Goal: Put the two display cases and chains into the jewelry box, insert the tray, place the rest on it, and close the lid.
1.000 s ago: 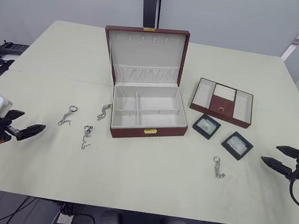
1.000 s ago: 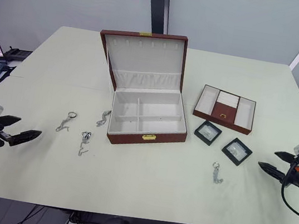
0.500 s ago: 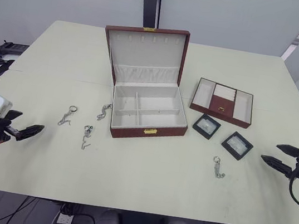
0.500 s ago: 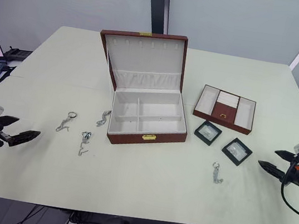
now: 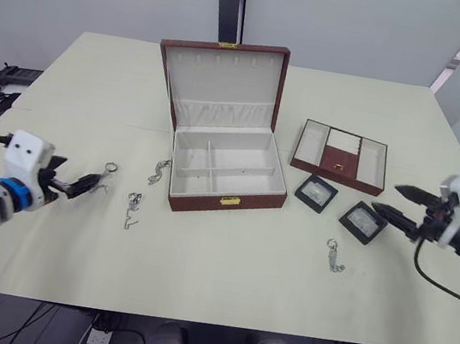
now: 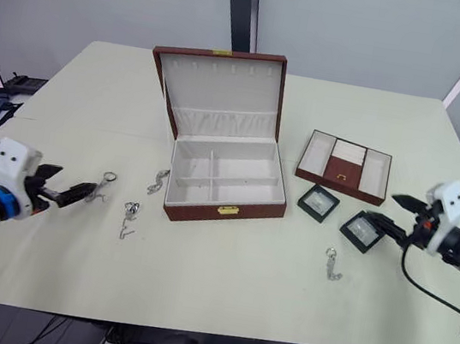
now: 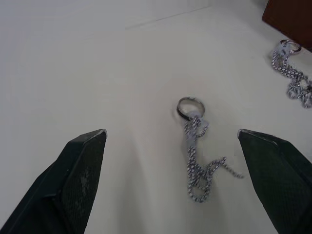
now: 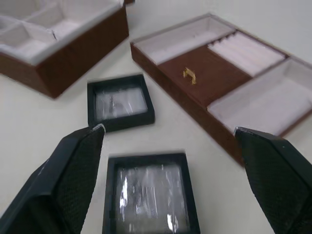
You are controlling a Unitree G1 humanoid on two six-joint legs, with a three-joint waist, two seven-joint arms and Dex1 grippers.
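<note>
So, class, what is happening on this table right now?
Both arms are reaching in with open fingers. The left gripper is lined up on a chain, and the right gripper is over a display case. The jewelry box is open and empty, with the tray on the table beside it. Nothing has been picked up.

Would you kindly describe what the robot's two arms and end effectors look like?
Each end effector, left and right, has two black tapered fingers with textured pads, mounted on a white boxy wrist housing. The left wrist carries a blue ring on a silver-grey forearm; a black cable trails from the right wrist.
</note>
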